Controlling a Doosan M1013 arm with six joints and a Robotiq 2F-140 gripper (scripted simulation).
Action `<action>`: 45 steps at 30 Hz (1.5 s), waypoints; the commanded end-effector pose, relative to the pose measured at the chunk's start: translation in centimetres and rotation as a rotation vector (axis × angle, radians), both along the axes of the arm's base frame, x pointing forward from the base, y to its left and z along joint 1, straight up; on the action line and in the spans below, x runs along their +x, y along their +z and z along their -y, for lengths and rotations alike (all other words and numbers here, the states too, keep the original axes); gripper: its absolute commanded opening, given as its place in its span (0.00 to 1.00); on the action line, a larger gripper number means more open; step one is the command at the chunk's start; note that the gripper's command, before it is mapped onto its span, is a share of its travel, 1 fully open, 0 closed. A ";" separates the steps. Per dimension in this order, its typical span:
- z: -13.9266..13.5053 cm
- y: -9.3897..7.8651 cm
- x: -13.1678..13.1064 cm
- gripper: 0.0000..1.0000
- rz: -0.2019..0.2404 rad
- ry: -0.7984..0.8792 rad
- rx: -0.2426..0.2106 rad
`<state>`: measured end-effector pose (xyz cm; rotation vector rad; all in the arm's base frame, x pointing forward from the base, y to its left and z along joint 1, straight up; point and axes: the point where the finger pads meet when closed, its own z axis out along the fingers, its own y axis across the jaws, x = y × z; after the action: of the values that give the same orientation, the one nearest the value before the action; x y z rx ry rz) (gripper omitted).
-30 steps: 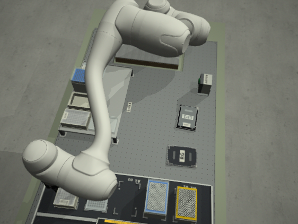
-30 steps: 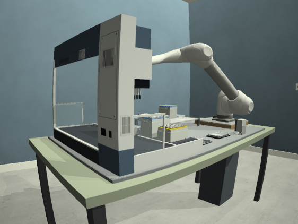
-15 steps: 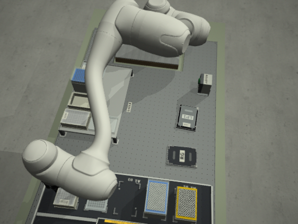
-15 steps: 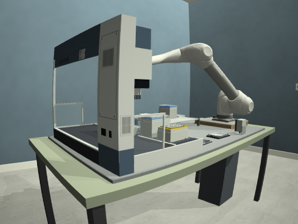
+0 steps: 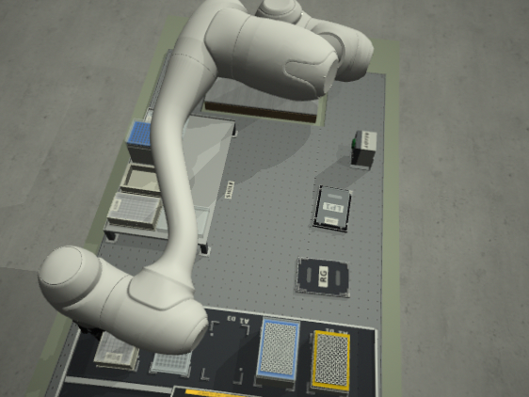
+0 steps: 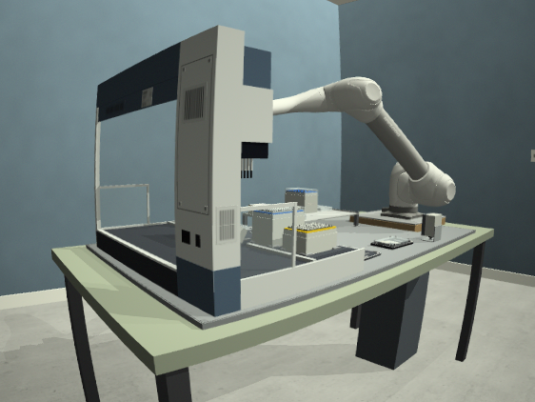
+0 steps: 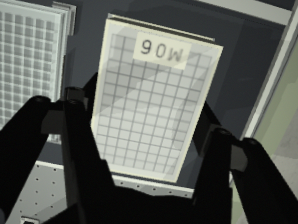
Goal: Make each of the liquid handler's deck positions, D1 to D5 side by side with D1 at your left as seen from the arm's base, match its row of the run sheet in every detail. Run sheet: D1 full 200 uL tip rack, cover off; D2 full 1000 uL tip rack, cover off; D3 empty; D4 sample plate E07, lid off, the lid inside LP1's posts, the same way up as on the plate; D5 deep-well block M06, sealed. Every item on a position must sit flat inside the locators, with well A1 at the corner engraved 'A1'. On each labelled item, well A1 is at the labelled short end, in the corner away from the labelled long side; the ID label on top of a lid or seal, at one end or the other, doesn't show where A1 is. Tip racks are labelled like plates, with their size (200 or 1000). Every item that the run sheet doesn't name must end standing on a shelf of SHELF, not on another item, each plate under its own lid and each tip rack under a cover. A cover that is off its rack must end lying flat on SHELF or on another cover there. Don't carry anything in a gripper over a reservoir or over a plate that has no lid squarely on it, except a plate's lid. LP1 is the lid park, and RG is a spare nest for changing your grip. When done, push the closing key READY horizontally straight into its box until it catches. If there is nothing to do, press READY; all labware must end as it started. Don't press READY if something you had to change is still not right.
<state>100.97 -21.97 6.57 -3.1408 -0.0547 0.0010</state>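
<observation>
My gripper [image 7: 146, 97] is shut on the deep-well block M06 [image 7: 150, 150] [image 5: 114, 354], one finger on each long side. The block wears a clear seal with its ID label [image 7: 161, 50] at the far end in the wrist view. It is at the deck's end position, beside the sample plate [image 7: 27, 60] [image 5: 170, 362]. In the top view the arm's wrist hides the gripper. Past an empty position [image 5: 230, 349] stand the blue-rimmed tip rack [image 5: 278, 348] [image 6: 271, 224] and the yellow-rimmed tip rack [image 5: 331, 359] [image 6: 309, 239], both uncovered. A lid [image 5: 332, 207] lies inside LP1's posts.
SHELF [image 5: 213, 141] at the left holds a blue tip rack [image 5: 139, 133], an open tray-like cover [image 5: 141, 182] and a lidded plate [image 5: 135, 209]. The RG nest [image 5: 323, 277] and the READY box [image 5: 363, 147] stand on the right. The liquid handler's frame [image 6: 209, 157] stands over the deck.
</observation>
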 end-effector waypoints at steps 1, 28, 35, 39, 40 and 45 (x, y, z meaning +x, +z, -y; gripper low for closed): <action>0.0 0.6 0.0 0.10 0.002 0.000 0.000; 0.0 4.6 0.0 0.10 0.002 0.000 0.000; 0.0 5.6 0.0 0.10 0.002 0.000 0.000; 0.0 6.3 0.0 0.10 0.002 0.000 0.000; 0.0 6.5 0.0 0.10 0.002 0.000 0.000; 0.0 7.1 0.0 0.10 0.002 0.000 0.000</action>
<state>100.97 -21.97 13.41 -3.1408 -0.0548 0.0009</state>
